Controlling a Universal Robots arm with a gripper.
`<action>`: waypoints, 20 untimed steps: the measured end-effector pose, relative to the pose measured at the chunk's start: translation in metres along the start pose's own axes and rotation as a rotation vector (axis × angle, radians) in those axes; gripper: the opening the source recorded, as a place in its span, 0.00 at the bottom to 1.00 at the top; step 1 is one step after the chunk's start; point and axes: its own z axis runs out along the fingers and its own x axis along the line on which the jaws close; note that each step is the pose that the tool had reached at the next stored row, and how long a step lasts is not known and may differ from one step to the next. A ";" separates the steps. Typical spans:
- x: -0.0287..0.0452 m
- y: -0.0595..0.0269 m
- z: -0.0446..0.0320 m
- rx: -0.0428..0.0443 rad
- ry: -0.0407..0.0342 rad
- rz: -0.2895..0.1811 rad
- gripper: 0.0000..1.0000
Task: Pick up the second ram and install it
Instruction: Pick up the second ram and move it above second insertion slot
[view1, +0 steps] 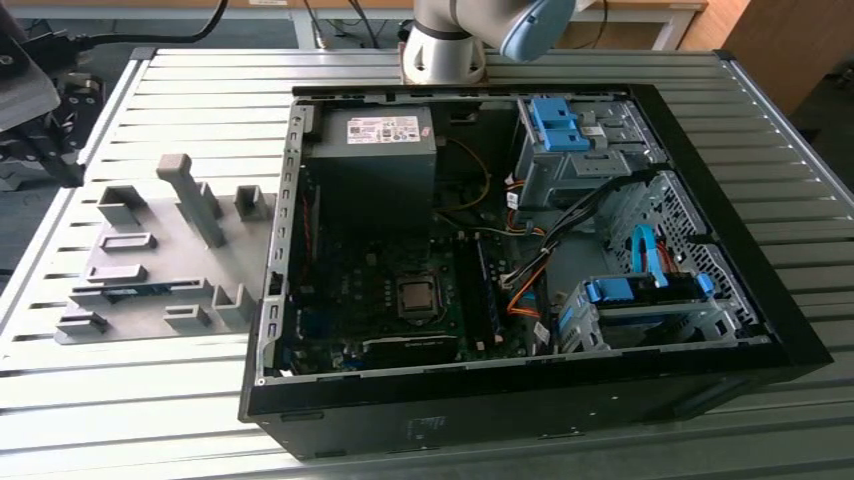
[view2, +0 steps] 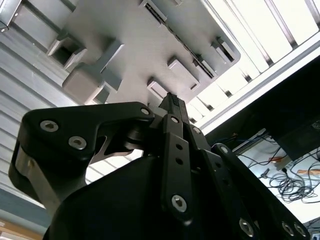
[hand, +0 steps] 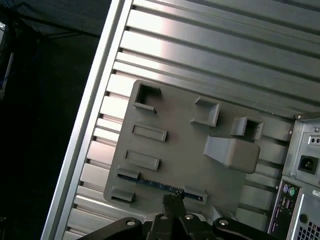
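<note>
The second ram is a thin blue stick standing on edge between two low blocks of the grey holder plate, at the exterior view's left. In the first wrist view the ram runs as a blue line across the plate, and my gripper hangs above it with its tips close to the stick's middle. The black fingers are pressed together with nothing between them. In the second wrist view they point at the grey plate.
An open black computer case lies at the exterior view's right of the plate, with the motherboard, cables and blue drive brackets inside. A tall grey block stands on the plate. The arm's base is behind the case. The table is ribbed metal.
</note>
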 end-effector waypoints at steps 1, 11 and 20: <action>0.0002 0.0000 0.0001 0.0002 0.0004 -0.011 0.11; 0.0014 0.0003 0.0002 0.0034 0.0065 -0.157 0.11; 0.0016 0.0003 0.0004 0.0066 0.0129 -0.314 0.11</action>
